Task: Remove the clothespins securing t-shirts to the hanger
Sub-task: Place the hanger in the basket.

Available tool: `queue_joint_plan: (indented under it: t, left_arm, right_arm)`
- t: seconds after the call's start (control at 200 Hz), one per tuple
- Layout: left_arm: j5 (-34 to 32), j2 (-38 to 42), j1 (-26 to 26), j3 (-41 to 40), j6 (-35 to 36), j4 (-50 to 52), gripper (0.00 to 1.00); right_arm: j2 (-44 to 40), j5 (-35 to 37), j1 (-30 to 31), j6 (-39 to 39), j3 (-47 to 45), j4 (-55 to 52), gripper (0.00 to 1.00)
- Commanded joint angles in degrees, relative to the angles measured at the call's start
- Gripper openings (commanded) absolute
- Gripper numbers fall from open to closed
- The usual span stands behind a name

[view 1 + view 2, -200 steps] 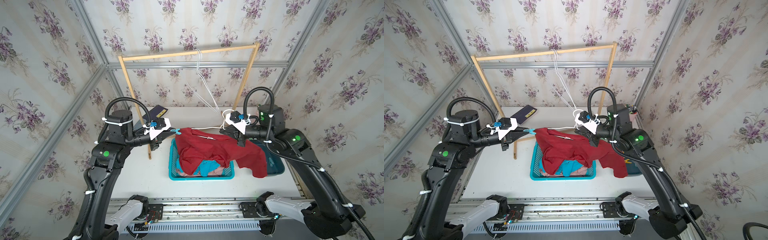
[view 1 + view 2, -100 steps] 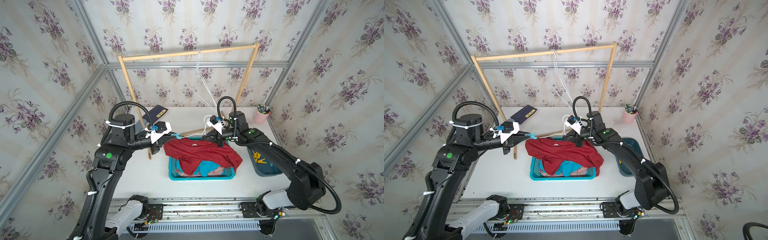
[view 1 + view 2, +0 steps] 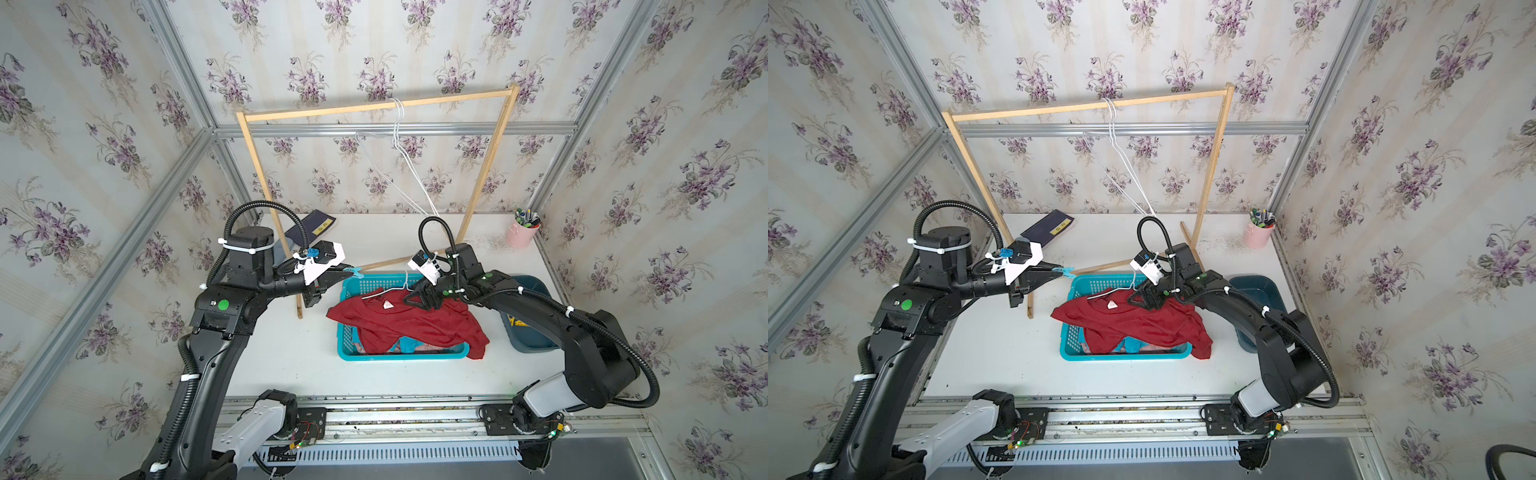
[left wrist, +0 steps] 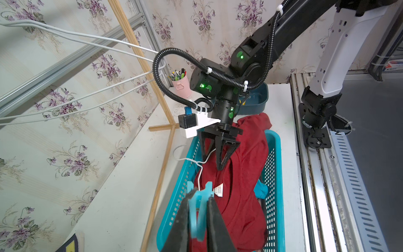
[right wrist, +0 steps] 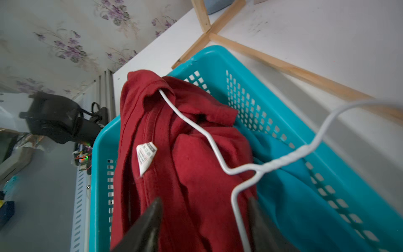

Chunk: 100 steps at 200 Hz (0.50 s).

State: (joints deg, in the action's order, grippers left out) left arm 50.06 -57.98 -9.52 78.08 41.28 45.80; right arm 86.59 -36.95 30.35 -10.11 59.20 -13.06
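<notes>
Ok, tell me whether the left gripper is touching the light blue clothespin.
Touching. The left wrist view shows the light blue clothespin clamped in the left gripper, with both black fingers pressed against its sides.

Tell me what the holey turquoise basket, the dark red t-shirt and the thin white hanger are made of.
The turquoise basket looks like hard moulded plastic, smooth and slightly glossy, with rows of square holes. The dark red t-shirt seems soft matte knit cloth, maybe cotton; it folds and drapes. The thin white hanger is probably coated metal wire, twisted at its neck.
</notes>
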Motion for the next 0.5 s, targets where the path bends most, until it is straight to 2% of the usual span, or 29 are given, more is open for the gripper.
queue_joint_plan:
  t: [0.0,0.095,0.215,0.335,0.495]
  left_arm:
    - [2.5,-0.5,0.0,0.1,-0.3,-1.2,0.15]
    - [4.3,-1.5,-0.4,-0.4,-1.7,-2.2,0.15]
    - [3.4,-2.8,-3.4,-2.4,-4.1,-5.0,0.15]
    - [-2.8,-5.1,-11.4,-4.9,-6.9,-10.3,0.15]
    - [-9.7,-12.0,-22.2,-6.2,-13.3,-20.5,0.16]
  right_arm:
    - [-2.1,7.8,0.0,0.1,2.8,-6.2,0.85]
    - [-4.9,9.2,-0.1,-0.4,4.3,-8.1,0.90]
    - [-8.3,10.8,-0.1,-1.4,5.5,-10.4,0.91]
    - [-12.7,15.8,-1.1,0.1,5.4,-11.2,0.91]
    - [-19.0,16.9,-7.4,1.9,2.4,-11.5,0.85]
